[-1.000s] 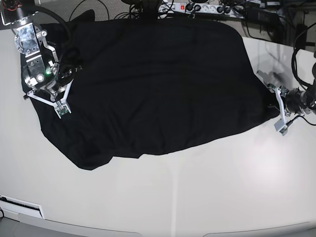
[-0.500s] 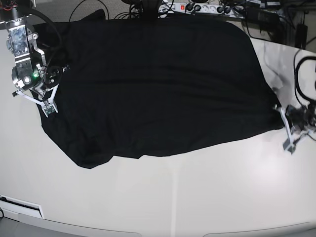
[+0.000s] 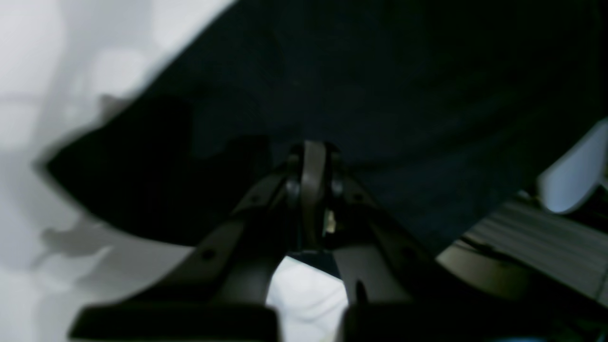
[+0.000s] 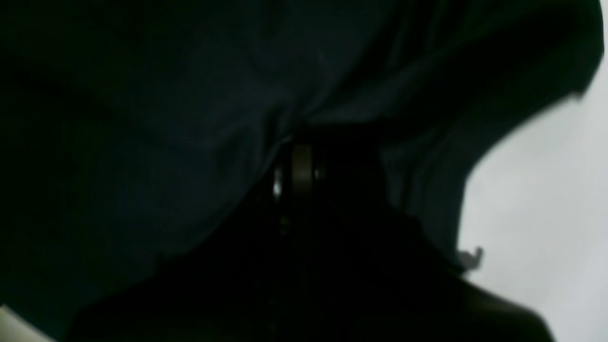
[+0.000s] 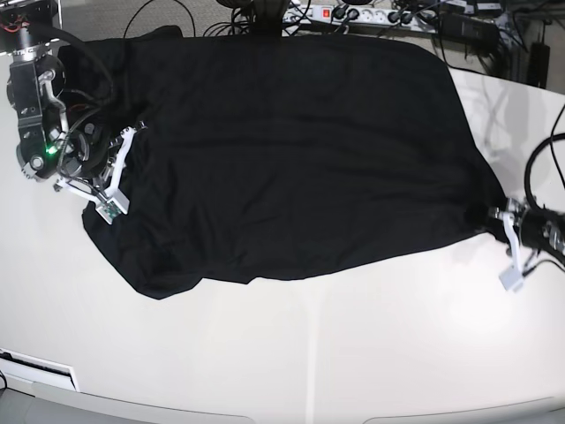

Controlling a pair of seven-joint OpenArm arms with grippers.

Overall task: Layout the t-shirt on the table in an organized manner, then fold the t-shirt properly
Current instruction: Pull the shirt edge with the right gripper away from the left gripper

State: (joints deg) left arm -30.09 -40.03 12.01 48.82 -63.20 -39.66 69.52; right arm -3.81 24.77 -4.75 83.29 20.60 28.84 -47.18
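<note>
The black t-shirt (image 5: 291, 150) lies spread wide over the far half of the white table (image 5: 335, 353). Its near hem is uneven and its far edge hangs over the table's back edge. My right gripper (image 5: 126, 141) is at the shirt's left end. In the right wrist view it (image 4: 298, 164) is shut on dark fabric (image 4: 166, 95). My left gripper (image 5: 500, 215) is at the shirt's right corner, which is drawn to a point. In the left wrist view it (image 3: 311, 159) is shut on the shirt's edge (image 3: 403, 95), with bare table (image 3: 57, 57) to the left.
A power strip (image 5: 353, 14) and tangled cables (image 5: 477, 35) lie behind the table's back edge. Black cables loop around the right arm (image 5: 40, 132) at far left and the left arm (image 5: 547, 234) at far right.
My left gripper has moved toward the front and right, drawing the shirt's right corner out. My right gripper has shifted toward the front a little. The shirt lies wider and flatter.
</note>
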